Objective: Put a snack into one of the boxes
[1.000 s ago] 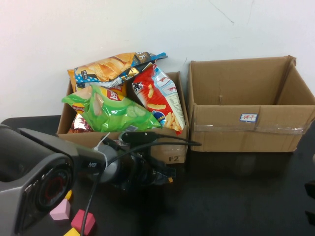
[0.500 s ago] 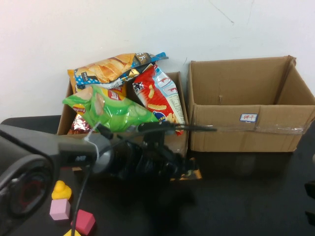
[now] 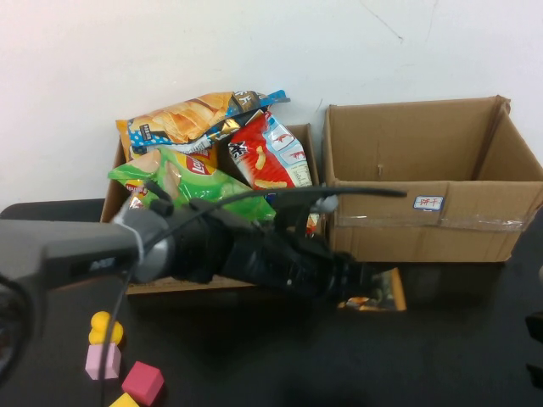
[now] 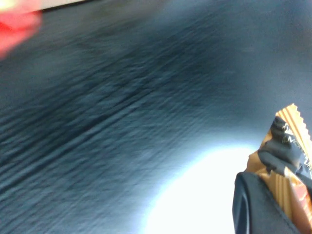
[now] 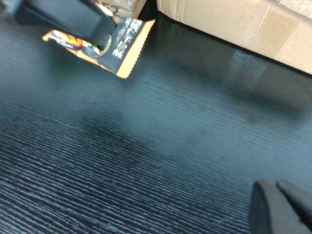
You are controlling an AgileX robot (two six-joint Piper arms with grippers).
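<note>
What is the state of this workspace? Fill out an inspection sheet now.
Surface: black table, wood-grain finish.
Job's things: orange snack packet held above the table, in front of the empty cardboard box; second cardboard box stuffed with chip bags.
Clutter: toy blocks, pink, red and yellow, near the table's left edge.
Grippers: left tool shut on the orange snack packet; right tool high over bare table, fingers together, holding nothing.
Cables: black cable arching over the left arm.
Surroundings: white wall behind the boxes.
</note>
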